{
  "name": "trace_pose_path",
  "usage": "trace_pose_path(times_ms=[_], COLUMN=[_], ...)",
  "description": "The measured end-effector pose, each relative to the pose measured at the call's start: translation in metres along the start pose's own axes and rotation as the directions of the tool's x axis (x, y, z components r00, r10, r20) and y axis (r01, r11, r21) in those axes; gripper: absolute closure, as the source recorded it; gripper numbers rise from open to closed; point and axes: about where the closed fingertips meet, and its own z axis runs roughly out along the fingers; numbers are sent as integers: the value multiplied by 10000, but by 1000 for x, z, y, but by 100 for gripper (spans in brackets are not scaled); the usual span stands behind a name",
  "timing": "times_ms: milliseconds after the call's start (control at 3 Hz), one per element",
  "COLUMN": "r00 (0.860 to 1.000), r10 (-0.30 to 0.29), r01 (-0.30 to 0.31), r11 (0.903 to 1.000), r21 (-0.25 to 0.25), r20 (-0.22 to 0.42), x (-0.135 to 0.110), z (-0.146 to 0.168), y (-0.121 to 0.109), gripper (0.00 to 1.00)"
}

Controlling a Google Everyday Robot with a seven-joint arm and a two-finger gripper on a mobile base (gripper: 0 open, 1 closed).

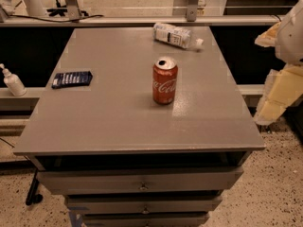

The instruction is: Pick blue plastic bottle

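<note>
The blue plastic bottle (176,35) lies on its side near the far edge of the grey table (109,117), its white cap pointing right. It is clear, with a pale blue-and-white label. A red cola can (164,82) stands upright in the middle of the table, in front of the bottle. My gripper (273,103) is on the pale yellow and white arm at the right edge of the view. It is off the table's right side, above tabletop level and well away from the bottle. It holds nothing that I can see.
A flat dark blue packet (72,78) lies near the table's left edge. A white pump dispenser bottle (13,82) stands on a lower ledge to the left. A rail and posts run behind the table. Drawers (142,183) sit under the tabletop.
</note>
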Motion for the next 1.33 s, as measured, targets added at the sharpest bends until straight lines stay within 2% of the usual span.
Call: trace_pose_path(times_ms=[333, 667, 1000, 1333], r00=[9974, 9881, 9739, 9592], r10=[-252, -471, -807, -848], r01=[226, 320, 457, 345], r11=[9990, 9940, 9852, 9820], r21=[390, 1042, 1653, 1859], r20=[669, 1461, 2121, 2696], x=[-18, -41, -65, -79], z=[17, 34, 57, 100], y=[-12, -49, -98, -154], gripper=[0, 0, 0, 0])
